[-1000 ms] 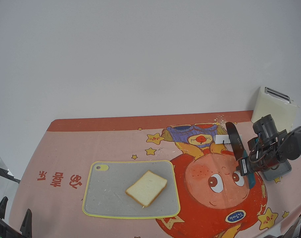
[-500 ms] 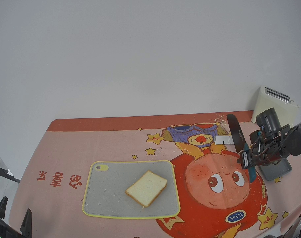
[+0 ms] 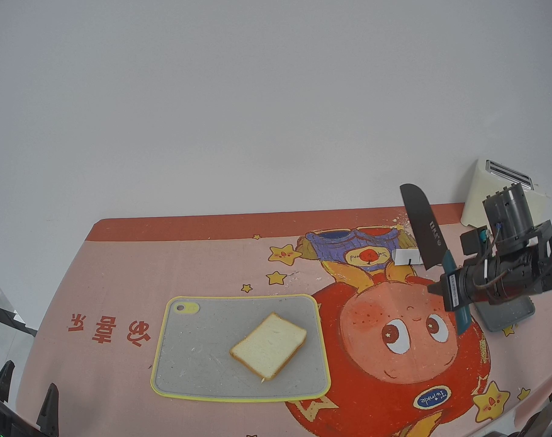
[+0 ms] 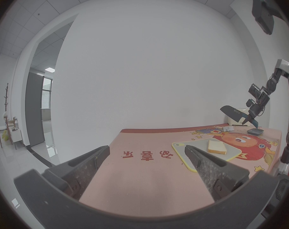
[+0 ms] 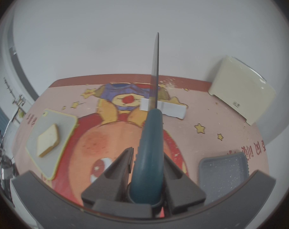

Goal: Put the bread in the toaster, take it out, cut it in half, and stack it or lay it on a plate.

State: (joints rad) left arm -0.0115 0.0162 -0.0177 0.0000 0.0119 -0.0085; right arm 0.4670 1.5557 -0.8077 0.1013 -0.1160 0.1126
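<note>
- The left gripper point(image 4: 147, 150) hung at the near table edge, jaws apart and empty.
- The soft, pale square bread slice point(image 3: 268, 345) lay uncut on the flat grey, yellow-rimmed plastic cutting board point(image 3: 185, 359); heavy pressure would likely crush it.
- The right gripper point(image 3: 455, 292) was clamped on the smooth teal handle of the dark-bladed knife point(image 3: 423, 226), raised well apart from the bread; the handle could twist in that grip.
- The grey rectangular plate point(image 3: 506, 314) and cream boxy toaster point(image 3: 503, 198) stood near that arm; a swing could strike them.

One pale bread slice point(image 3: 268, 345), one yellow-rimmed grey cutting board point(image 3: 191, 359), one teal-handled black knife point(image 3: 424, 229), one cream toaster point(image 3: 500, 198), one grey square plate point(image 3: 506, 317), one small white block point(image 3: 407, 255), and two dark grippers (the left gripper point(image 4: 147, 150) and the right gripper point(image 5: 147, 153)).
</note>
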